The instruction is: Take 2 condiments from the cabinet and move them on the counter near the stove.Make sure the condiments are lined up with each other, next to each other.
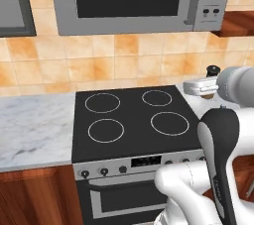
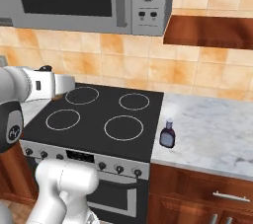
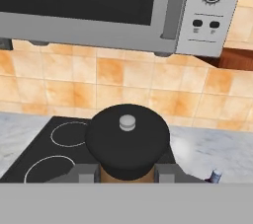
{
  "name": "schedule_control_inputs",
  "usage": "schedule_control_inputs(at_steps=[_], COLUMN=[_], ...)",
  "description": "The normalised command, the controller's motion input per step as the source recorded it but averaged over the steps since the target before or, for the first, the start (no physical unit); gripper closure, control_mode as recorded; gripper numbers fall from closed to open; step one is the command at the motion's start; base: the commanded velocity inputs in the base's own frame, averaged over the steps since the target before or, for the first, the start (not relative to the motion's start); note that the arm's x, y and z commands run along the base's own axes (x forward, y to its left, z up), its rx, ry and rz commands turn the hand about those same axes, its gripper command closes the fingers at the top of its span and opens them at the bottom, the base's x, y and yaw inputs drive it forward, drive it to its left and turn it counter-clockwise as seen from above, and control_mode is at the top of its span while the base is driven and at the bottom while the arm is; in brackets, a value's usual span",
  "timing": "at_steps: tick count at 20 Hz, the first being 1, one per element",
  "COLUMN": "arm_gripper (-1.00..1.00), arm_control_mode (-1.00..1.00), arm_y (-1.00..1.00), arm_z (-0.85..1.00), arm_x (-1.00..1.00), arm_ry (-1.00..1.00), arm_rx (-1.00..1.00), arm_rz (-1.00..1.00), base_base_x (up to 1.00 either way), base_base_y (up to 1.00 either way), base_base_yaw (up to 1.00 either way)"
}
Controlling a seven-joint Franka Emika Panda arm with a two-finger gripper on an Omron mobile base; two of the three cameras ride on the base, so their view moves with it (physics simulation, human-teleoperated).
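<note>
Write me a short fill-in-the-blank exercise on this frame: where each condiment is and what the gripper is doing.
1. The gripper is shut on the tan shaker, whose cap is ____ in colour.
2. The dark brown bottle stands upright on the ____, just right of the stove.
3. The brown bottle's cap is pale ____.
4. Mounted on the wall above the stove is a steel ____.

Missing words: dark (black); counter; blue; microwave
</note>
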Motion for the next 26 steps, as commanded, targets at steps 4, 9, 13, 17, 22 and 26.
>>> schedule_control_inputs(at_steps=[4, 9, 13, 17, 22, 26], arm_gripper=[1.0, 1.0, 1.0, 1.0, 1.0, 1.0], arm_control_mode=[1.0, 1.0, 1.0, 1.0, 1.0, -1.0], arm_y=[0.0, 0.0, 0.0, 0.0, 0.0, -0.04], arm_z=[0.0, 0.0, 0.0, 0.0, 0.0, -0.42], arm_x=[0.0, 0.0, 0.0, 0.0, 0.0, 0.0], arm_ry=[0.0, 0.0, 0.0, 0.0, 0.0, 0.1], arm_rx=[0.0, 0.0, 0.0, 0.0, 0.0, 0.0], arm_rz=[0.0, 0.0, 0.0, 0.0, 0.0, 0.04], base_base_x=[0.39, 0.58, 0.51, 0.35, 0.06, 0.0], base_base_y=[0.17, 0.25, 0.19, 0.13, 0.0, 0.0], base_base_yaw=[-0.02, 0.0, 0.0, 0.0, 0.0, 0.0])
